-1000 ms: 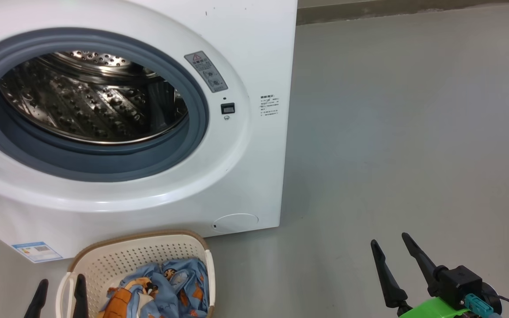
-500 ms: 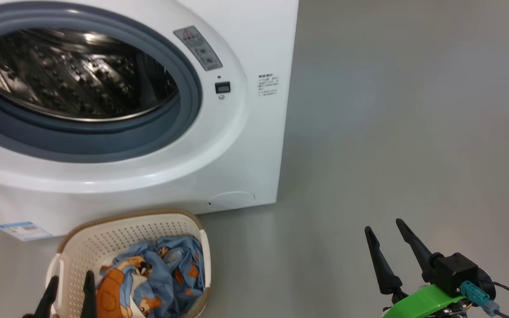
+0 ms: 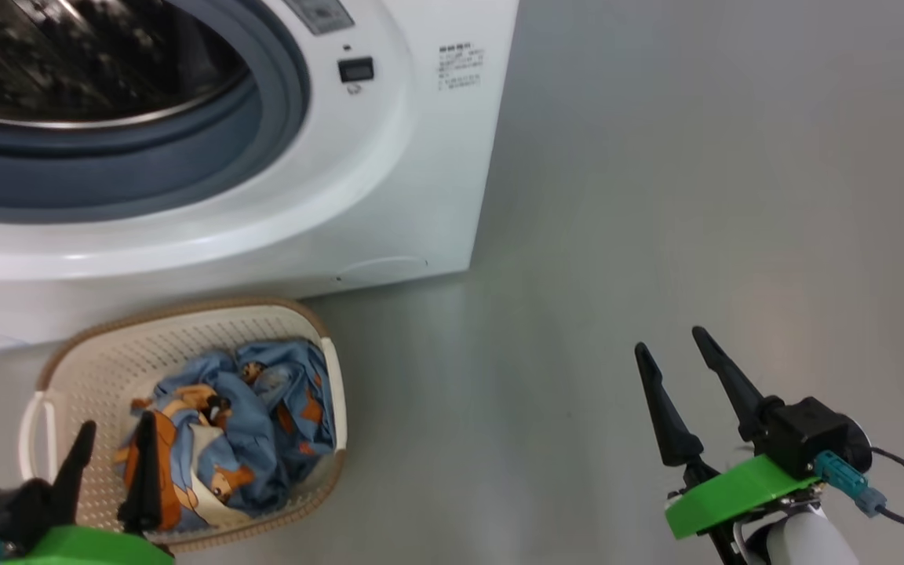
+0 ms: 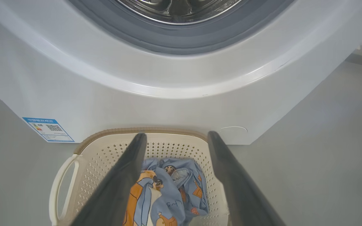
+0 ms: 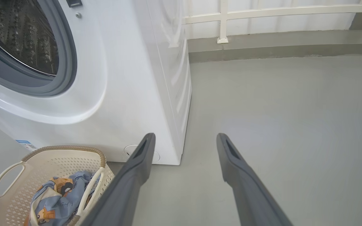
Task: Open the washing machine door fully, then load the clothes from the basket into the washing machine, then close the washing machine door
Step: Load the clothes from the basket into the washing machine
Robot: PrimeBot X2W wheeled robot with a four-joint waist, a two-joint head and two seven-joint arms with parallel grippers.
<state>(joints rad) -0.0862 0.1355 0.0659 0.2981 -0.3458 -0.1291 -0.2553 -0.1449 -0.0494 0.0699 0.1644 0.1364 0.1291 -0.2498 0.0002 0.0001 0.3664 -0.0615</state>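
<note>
Change: our head camera has tipped down over the last second, so the basket (image 3: 185,311) sits fuller in view. The things themselves look unmoved.
Left claw (image 3: 117,424): wide, empty, poised over the clothes (image 3: 264,424), not touching.
Right claw (image 3: 668,339): wide, empty, above bare floor (image 3: 656,196).
Clothes: bundled in the basket, just before the washing machine (image 3: 389,173).
Meaning: the drum (image 3: 67,71) is uncovered, so we judge the grab comes next.

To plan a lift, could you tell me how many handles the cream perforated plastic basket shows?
2: a left handle and a right handle, one at each end of the basket; none hidden.
</note>
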